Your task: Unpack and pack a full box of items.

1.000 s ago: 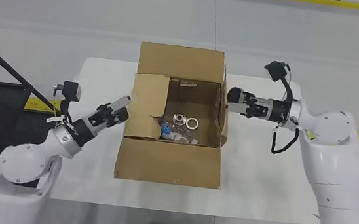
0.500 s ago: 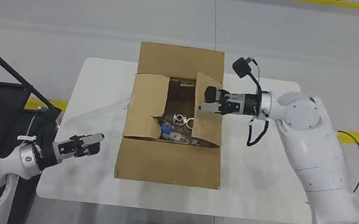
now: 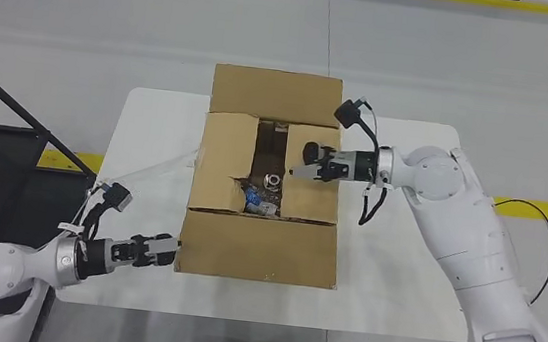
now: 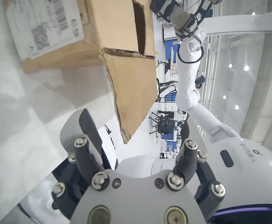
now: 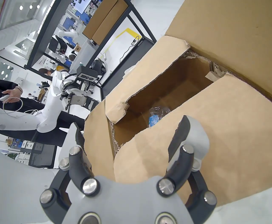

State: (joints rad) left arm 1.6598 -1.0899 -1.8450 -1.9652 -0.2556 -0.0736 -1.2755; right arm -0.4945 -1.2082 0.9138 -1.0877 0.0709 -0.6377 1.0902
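The box (image 3: 256,248) sits in the middle of the white table (image 3: 393,284), and I see it with its top partly shut. Its left flap (image 3: 223,161) and right flap (image 3: 314,190) are folded in over the opening, with a dark gap between them. The far flap (image 3: 277,93) and the near flap (image 3: 260,232) are laid outward. Through the gap I can make out a clear bottle (image 3: 256,199) with a blue label lying on the bottom, and a pale ring (image 3: 273,181) just beside it.

My right gripper (image 3: 300,166) is over the right flap, near its inner edge. In the right wrist view the gripper (image 5: 130,123) has its fingers spread wide, one above the cardboard and the other also in full view, so nothing is pinched. The bottle (image 5: 156,116) shows down inside the box past that flap.

My left gripper (image 3: 165,251) is low at the box's near left corner, just beside the cardboard. From the left wrist view its fingers are spread too (image 4: 136,116), and the torn corner of the near flap hangs between them. I cannot tell whether it touches either finger.
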